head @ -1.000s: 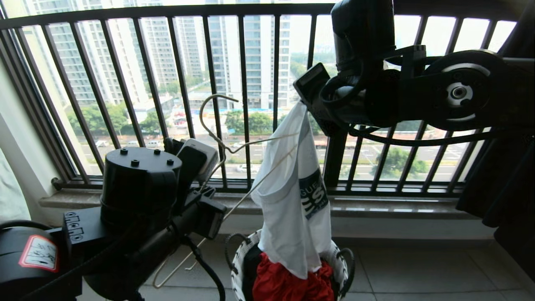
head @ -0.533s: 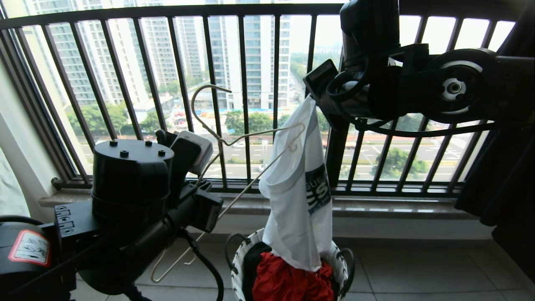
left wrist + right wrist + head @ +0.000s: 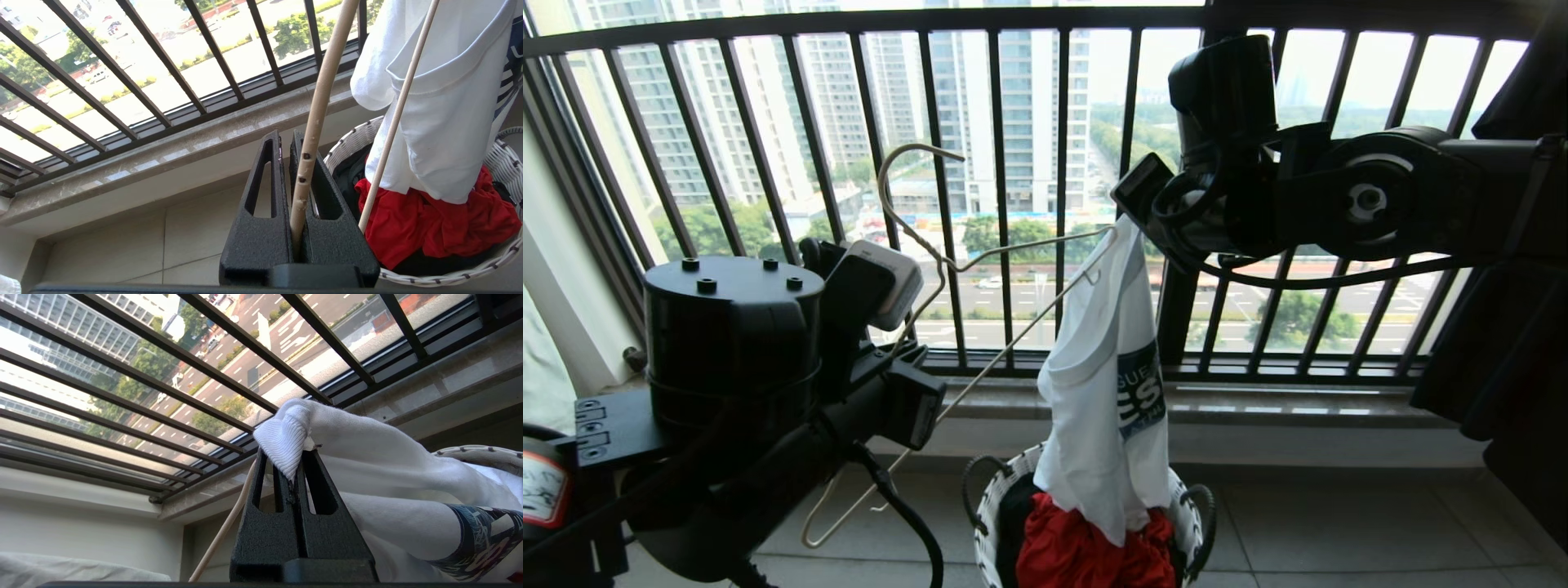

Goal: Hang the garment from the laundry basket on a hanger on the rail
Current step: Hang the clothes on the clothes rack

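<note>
The white garment (image 3: 1094, 392) with the dark blue graphic hangs from my right gripper (image 3: 291, 457), which is shut on its ribbed collar high over the laundry basket (image 3: 1188, 506). The shirt's hem still reaches the basket. My left gripper (image 3: 287, 136) is shut on a shoulder wire of the cream hanger (image 3: 919, 148), held tilted with its hook up. The hanger's (image 3: 326, 102) far shoulder end lies against the top of the garment (image 3: 449, 102), just below the right gripper (image 3: 1127, 222). I cannot tell whether it is inside the collar. The rail is out of view.
A red cloth (image 3: 1086, 555) and a black garment (image 3: 1013, 506) lie in the basket. The black railing of vertical bars (image 3: 1001, 204) and a stone sill (image 3: 1258, 404) stand close behind. Dark clothing (image 3: 1503, 367) hangs at the right. Tiled floor lies to the basket's right.
The left arm has raised the hanger, whose far shoulder end has come up to the garment's top. The right arm has dropped a little, with the garment still in its grip.
</note>
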### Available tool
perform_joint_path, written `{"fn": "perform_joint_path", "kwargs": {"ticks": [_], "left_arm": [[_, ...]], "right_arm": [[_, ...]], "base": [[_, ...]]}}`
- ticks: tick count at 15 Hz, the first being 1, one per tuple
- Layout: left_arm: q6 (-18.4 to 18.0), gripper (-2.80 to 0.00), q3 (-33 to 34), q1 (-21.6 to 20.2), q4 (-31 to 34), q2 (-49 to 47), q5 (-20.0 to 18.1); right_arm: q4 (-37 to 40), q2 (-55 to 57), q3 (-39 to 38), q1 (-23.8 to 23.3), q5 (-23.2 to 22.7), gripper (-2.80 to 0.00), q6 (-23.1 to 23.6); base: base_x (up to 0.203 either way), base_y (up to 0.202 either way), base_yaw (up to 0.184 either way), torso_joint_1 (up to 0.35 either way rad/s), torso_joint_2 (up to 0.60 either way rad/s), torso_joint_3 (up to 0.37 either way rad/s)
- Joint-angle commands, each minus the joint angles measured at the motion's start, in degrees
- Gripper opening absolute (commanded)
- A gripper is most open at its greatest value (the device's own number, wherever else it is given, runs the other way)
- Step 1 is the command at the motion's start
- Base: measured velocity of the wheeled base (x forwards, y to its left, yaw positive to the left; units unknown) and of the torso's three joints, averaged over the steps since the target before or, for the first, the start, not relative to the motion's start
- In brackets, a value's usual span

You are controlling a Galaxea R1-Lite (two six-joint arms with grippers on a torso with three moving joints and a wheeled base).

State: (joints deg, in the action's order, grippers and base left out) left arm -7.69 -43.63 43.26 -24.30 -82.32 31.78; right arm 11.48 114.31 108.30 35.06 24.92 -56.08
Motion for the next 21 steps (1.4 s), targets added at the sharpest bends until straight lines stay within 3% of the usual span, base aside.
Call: {"fn": "perform_joint_path", "kwargs": {"ticks": [1, 3, 6, 10, 13, 18, 21], "left_arm": [[-1.0, -2.80, 0.0, 0.0, 0.7, 3.1, 0.2], [-1.3, -2.80, -0.5, 0.0, 5.0, 4.8, 0.2], [-1.4, -2.80, -0.5, 0.1, 6.5, 5.2, -0.1], [-1.4, -2.80, -1.5, 0.1, 16.1, 7.0, -0.3], [-1.2, -2.80, -2.3, 0.1, 19.9, 9.0, -3.4], [-0.9, -2.80, -2.8, -0.1, 23.9, 8.6, -3.5], [-1.0, -2.80, -3.1, -2.5, 23.9, 6.8, -3.5]], "right_arm": [[0.1, -0.5, -1.3, -0.1, -0.1, -2.80, 0.8], [0.2, -1.2, -1.5, -0.2, -0.8, -2.80, 0.9], [0.3, -1.6, -1.6, -0.9, -0.9, -2.80, 1.9], [0.3, -2.6, -2.3, -2.4, -1.1, -2.80, 5.0], [0.4, -2.8, -2.9, -3.1, -1.1, -2.80, 6.9], [0.4, -3.1, -3.4, -3.1, -1.1, -2.80, 7.6], [0.4, -3.7, -3.8, -3.0, -1.2, -2.80, 8.7]], "base": [[0.000, 0.000, 0.000, 0.000, 0.00, 0.000], [0.000, 0.000, 0.000, 0.000, 0.00, 0.000], [0.000, 0.000, 0.000, 0.000, 0.00, 0.000], [0.000, 0.000, 0.000, 0.000, 0.00, 0.000], [0.000, 0.000, 0.000, 0.000, 0.00, 0.000], [0.000, 0.000, 0.000, 0.000, 0.00, 0.000], [0.000, 0.000, 0.000, 0.000, 0.00, 0.000]]}}
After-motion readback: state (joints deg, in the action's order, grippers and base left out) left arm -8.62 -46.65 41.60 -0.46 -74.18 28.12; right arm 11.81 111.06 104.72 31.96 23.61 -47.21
